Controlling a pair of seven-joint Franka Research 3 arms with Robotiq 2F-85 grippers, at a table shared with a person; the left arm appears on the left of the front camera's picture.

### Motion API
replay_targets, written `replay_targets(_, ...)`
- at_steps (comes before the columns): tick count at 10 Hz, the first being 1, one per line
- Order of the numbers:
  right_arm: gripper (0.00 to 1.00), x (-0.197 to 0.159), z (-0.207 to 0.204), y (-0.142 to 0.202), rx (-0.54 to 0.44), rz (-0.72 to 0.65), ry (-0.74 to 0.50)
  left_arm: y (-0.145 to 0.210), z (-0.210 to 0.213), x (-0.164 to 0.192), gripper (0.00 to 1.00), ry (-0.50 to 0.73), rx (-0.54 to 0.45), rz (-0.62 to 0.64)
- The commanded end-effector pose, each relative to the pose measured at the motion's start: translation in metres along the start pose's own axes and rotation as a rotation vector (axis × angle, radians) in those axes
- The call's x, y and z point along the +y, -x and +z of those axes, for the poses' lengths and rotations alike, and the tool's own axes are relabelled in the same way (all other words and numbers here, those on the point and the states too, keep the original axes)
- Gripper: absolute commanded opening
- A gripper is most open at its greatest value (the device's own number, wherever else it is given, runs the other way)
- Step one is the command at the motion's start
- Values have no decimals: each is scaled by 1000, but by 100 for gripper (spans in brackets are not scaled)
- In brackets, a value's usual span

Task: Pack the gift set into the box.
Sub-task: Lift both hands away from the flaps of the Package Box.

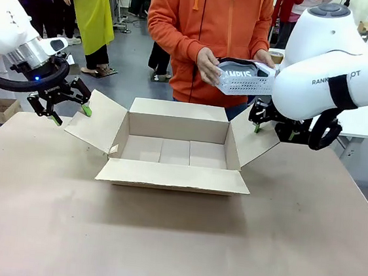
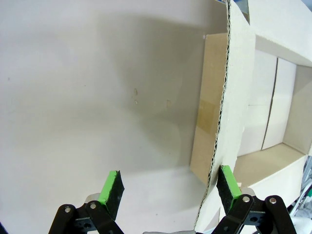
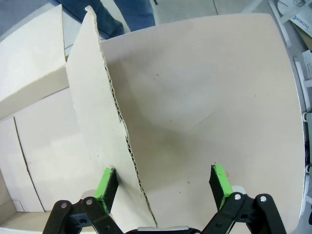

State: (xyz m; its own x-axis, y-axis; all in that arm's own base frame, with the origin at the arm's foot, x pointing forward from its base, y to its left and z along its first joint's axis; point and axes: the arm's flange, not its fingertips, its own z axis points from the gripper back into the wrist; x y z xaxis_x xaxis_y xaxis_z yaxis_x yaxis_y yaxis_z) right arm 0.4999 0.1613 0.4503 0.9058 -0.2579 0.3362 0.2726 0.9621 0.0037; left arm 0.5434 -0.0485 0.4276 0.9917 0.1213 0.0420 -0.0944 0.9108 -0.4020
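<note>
The box [image 1: 174,151] stands open in the middle of the table with all four flaps spread outward. My left gripper [image 1: 71,114] is open at the box's left flap [image 1: 97,122]. In the left wrist view the flap's corrugated edge [image 2: 220,122] runs between the fingers of the left gripper [image 2: 170,187], close to the right pad [image 2: 228,181]. My right gripper [image 1: 270,129] is open at the right flap [image 1: 253,140]. That flap [image 3: 97,122] passes between the fingers of the right gripper [image 3: 163,185], next to the left pad [image 3: 106,185]. Behind the box, a person in orange holds the gift set [image 1: 242,75] in both hands.
A small brown carton [image 1: 1,109] sits on the floor beyond the table's left edge. Bare brown tabletop [image 1: 173,242] stretches in front of the box. The right arm's white body [image 1: 329,67] looms at the upper right, close to the person's hand.
</note>
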Motion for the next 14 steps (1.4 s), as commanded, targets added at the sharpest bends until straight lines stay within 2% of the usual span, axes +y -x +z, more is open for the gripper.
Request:
replay_targets(1, 100, 4, 0, -2, -18, -20, 19, 1, 2, -2, 100, -15, -7, 11)
replay_targets(14, 100, 4, 0, -2, -18, -20, 19, 1, 2, -2, 100, -15, -7, 11)
